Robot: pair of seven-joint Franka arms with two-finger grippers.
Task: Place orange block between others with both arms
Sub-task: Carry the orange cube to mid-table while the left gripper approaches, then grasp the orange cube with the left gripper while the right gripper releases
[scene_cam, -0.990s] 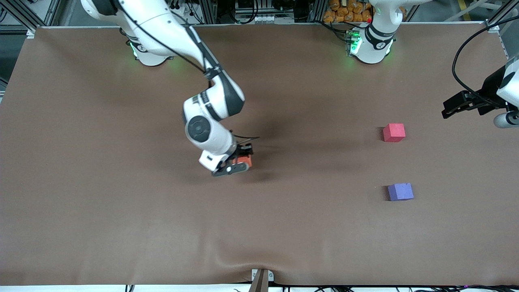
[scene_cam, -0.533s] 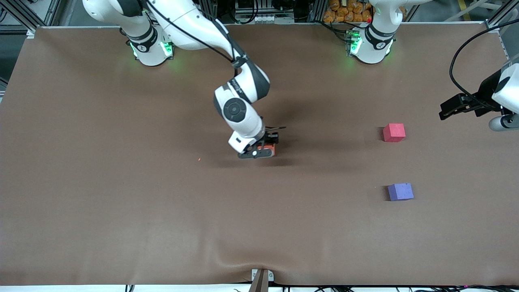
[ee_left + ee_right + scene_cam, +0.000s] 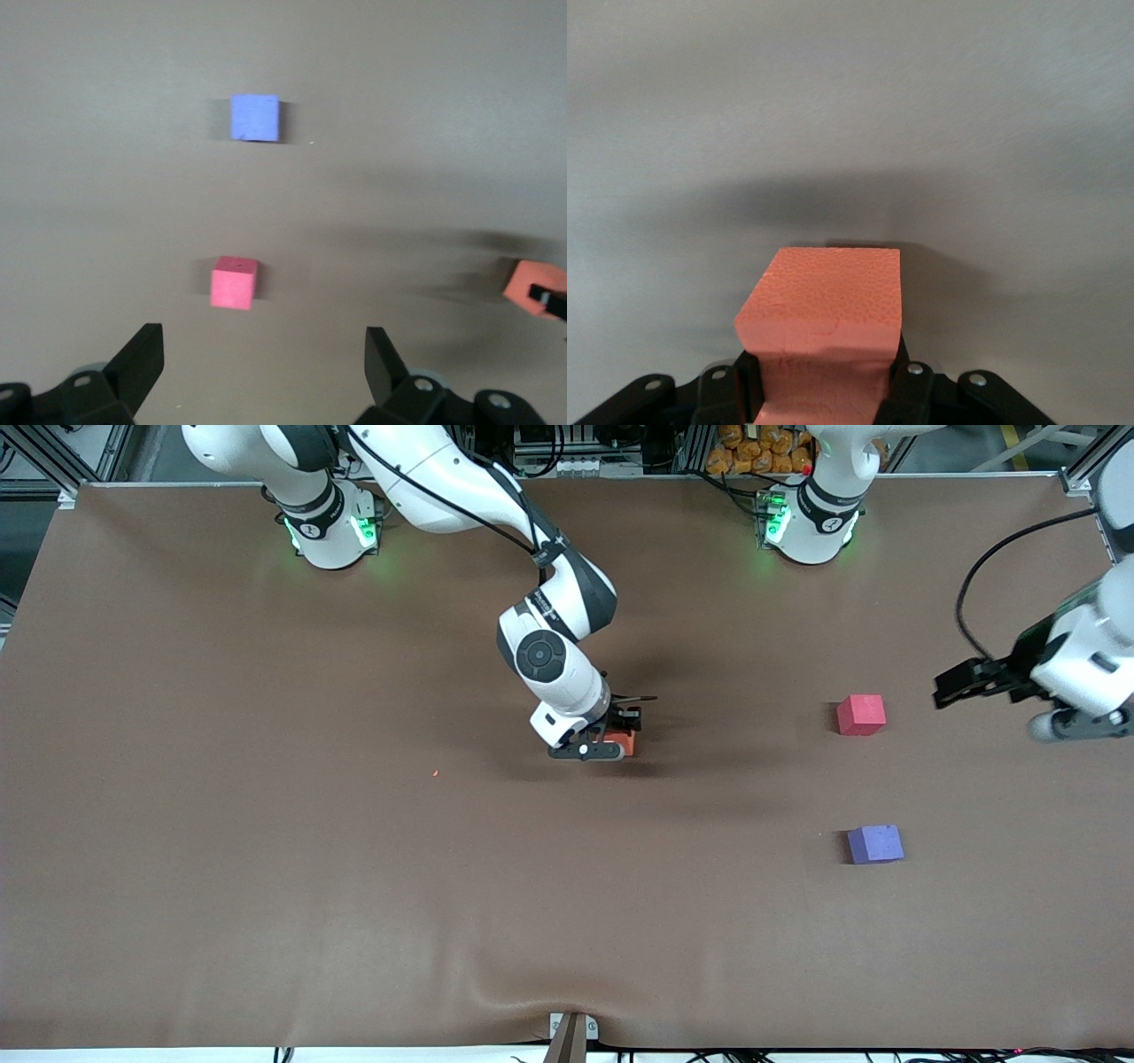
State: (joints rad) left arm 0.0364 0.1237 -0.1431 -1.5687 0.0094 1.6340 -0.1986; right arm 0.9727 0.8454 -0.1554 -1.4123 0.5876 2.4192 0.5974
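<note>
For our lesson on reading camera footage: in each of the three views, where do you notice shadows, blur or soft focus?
Front view: a soft dark shadow lies on the brown table under the right gripper. Left wrist view: smeared shadow streaks beside the orange block; the pink-red cube and purple-blue cube look slightly soft. Right wrist view: the block's grainy top is sharp, with a broad diffuse shadow on the table past it.

No writing, label, brand or number can be read in any of the views. The brown cloth-covered table point(image 3: 266, 850) bears no markings. The small matte pinkish-red cube point(image 3: 860, 715), purple-blue cube point(image 3: 875, 843) and bright-orange foam-like cube point(image 3: 824, 305) have plain faces.
</note>
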